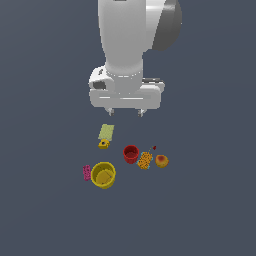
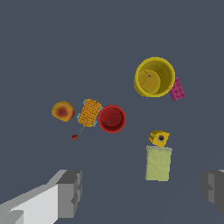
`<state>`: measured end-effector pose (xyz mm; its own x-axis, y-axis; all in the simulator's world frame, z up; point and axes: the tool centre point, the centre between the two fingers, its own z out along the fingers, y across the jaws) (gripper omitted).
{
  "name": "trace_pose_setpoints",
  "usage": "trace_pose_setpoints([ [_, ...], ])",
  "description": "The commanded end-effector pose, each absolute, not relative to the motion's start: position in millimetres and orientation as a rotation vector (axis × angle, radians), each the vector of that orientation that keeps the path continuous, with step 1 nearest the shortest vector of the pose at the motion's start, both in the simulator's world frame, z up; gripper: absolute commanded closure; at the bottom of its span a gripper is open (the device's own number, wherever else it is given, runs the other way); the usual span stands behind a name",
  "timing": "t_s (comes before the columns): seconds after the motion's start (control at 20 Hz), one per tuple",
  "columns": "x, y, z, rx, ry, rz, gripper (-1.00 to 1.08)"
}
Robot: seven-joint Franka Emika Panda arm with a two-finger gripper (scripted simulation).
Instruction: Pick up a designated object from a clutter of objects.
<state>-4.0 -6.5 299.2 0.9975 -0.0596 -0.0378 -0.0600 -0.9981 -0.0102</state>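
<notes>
A white Franka arm hangs above a plain dark grey worktop, its gripper empty and high over the clutter, fingers spread wide apart as the wrist view shows.

The yellow cup, round and bowl-like with a rolled rim, stands upright and open-mouthed at the near side of the group in the exterior view, the largest piece there. A pink block, studded and rectangular, sits just beside it on the exterior view's left, close against its wall; whether the two touch cannot be told.

Nothing covers the cup from above. The red cup, smaller and also upright, stands apart towards the exterior view's right, with an orange dotted block just beside it and a peach-like fruit beyond that. A tiny dark red speck lies near the orange block. Farther back, a pale green flat card lies flat, a small yellow piece with a dark hole at its near end.
</notes>
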Motion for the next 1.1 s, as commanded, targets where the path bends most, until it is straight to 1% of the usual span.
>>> trace_pose_setpoints([
  [0.0, -4.0, -6.5, 299.2, -3.128, 0.094, 0.059, -0.20],
  [0.3, -8.0, 7.9, 295.2, -3.117, 0.052, 0.085, -0.20],
  [0.55, -6.0, 6.7, 294.1, -3.119, 0.069, 0.084, -0.20],
  [1.05, 16.7, -2.0, 278.4, -3.128, 0.255, 0.080, -0.20],
])
